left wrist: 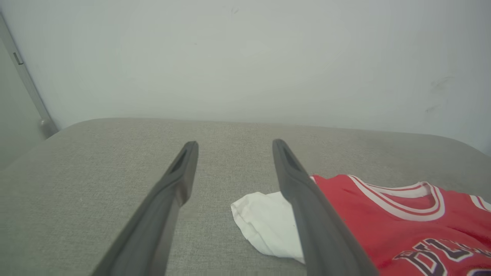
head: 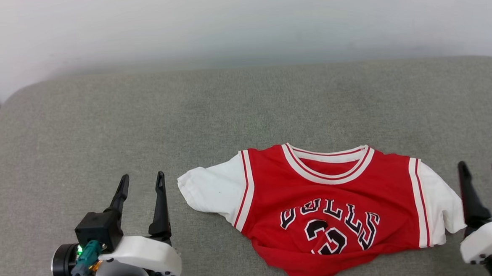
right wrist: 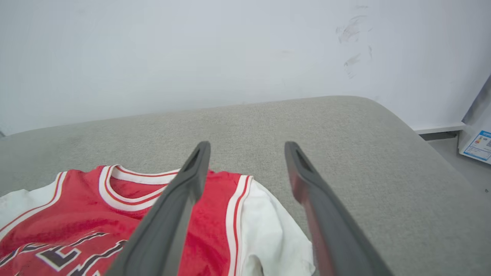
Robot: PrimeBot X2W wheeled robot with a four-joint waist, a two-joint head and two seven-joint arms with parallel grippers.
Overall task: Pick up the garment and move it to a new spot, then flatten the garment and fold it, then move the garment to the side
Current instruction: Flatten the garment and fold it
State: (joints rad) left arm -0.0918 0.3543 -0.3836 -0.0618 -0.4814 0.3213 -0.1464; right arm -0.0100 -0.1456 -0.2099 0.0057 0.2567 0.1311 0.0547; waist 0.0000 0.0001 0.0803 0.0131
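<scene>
The garment (head: 338, 209), a red jersey T-shirt with white sleeves and black lettering, lies front up on the grey cushion (head: 228, 113), its lower part bunched near the front edge. My left gripper (head: 143, 180) stands open to the left of the garment's white sleeve (left wrist: 264, 226), apart from it, with nothing between its fingers. My right gripper (head: 481, 169) is open just right of the other sleeve (right wrist: 268, 226), also holding nothing. In the left wrist view the left gripper (left wrist: 232, 145) points over bare cushion; in the right wrist view the right gripper (right wrist: 247, 147) hangs above the sleeve's edge.
A pale wall (head: 240, 24) runs behind the cushion. The cushion's rounded corners show at the far left (head: 20, 95) and far right. Beyond the right edge a floor with a labelled white box (right wrist: 477, 143) is visible. Bare cushion stretches behind and left of the garment.
</scene>
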